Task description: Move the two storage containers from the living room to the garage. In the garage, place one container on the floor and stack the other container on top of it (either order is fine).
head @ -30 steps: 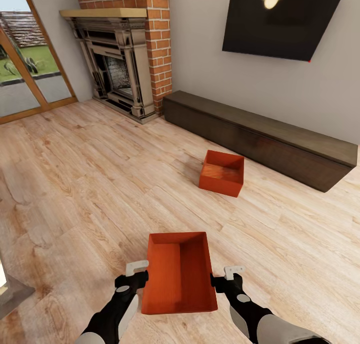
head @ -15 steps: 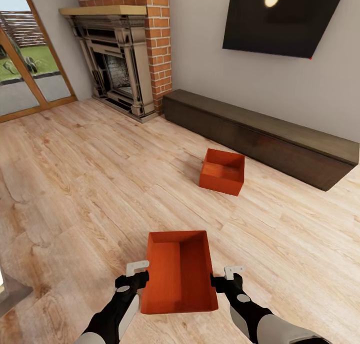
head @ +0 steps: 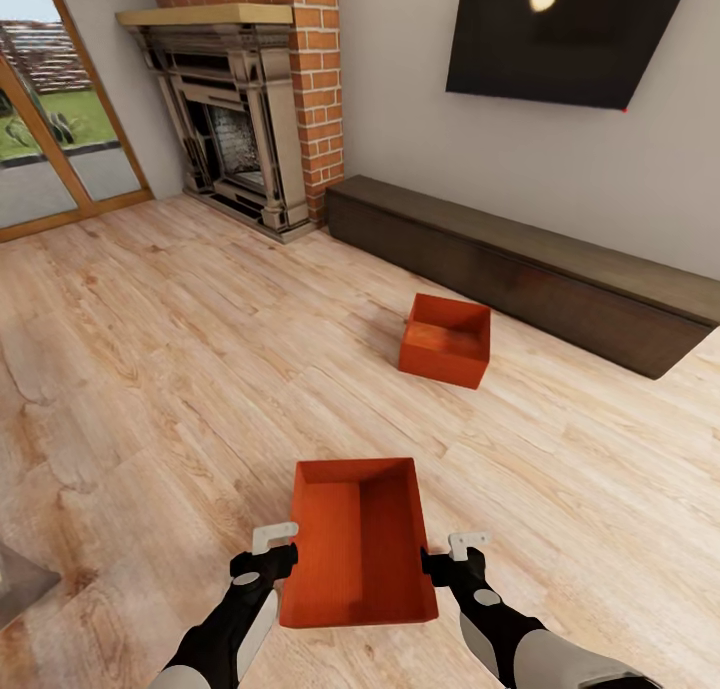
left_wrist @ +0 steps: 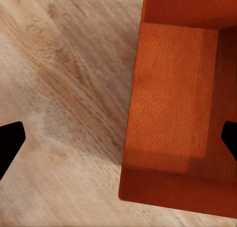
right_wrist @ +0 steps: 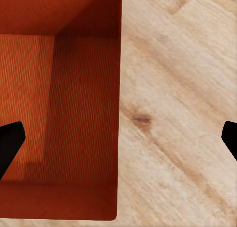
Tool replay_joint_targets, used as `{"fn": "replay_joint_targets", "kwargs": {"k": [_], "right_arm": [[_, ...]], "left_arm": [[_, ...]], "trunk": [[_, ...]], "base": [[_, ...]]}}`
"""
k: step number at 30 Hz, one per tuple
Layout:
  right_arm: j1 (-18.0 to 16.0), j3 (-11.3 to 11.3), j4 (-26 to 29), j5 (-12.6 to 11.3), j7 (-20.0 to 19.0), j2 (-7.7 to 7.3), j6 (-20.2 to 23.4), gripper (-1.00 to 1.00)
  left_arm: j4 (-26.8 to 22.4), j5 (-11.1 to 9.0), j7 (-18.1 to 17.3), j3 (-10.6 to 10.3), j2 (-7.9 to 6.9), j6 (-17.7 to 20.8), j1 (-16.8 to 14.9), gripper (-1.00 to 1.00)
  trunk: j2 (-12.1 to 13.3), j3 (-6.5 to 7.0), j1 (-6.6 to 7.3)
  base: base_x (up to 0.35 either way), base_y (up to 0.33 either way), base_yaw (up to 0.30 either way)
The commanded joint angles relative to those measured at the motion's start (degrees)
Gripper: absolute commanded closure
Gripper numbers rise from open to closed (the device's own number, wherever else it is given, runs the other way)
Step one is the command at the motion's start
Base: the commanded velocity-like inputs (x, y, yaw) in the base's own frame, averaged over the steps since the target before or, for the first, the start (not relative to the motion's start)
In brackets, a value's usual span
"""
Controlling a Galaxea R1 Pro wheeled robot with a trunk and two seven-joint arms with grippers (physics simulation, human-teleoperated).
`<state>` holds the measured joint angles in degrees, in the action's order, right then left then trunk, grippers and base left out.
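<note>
Bins: two orange-red ribbed plastic storage containers, both empty.
Near bin (head: 358, 544): between left gripper (head: 273, 546) and right gripper (head: 462, 551), each spread wide astride a side wall.
Far bin (head: 446, 339): light wood plank floor (head: 150, 369), beside dark low bench (head: 520, 269).

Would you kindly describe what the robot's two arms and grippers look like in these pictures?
Both arms are glossy black with pale grey shell panels. The left gripper and the right gripper each have black bodies, a small grey round patch and a white angular fingertip piece. In the wrist views the fingers show as plain black wedges.
</note>
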<state>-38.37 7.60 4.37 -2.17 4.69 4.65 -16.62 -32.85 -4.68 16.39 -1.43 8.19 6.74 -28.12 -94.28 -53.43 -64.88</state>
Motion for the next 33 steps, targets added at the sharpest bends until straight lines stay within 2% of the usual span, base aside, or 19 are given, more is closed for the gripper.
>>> {"fn": "replay_joint_targets", "kwargs": {"k": [1, 33], "right_arm": [[-0.04, 0.46, -0.06, -0.3, 0.32, 0.01, -0.1, -1.0], [-0.04, 0.4, -0.06, -0.78, 0.24, -0.08, -0.67, -1.0]], "left_arm": [[-0.11, -0.47, 0.31, -0.2, -0.01, 0.28, 0.0, -1.0], [0.06, 0.2, 0.26, -0.45, -0.18, 0.32, 0.0, -1.0]], "trunk": [[-0.43, -0.22, -0.22], [-13.27, -5.97, -7.25]], "base": [[0.0, 0.0, 0.0], [0.0, 0.0, 0.0]]}}
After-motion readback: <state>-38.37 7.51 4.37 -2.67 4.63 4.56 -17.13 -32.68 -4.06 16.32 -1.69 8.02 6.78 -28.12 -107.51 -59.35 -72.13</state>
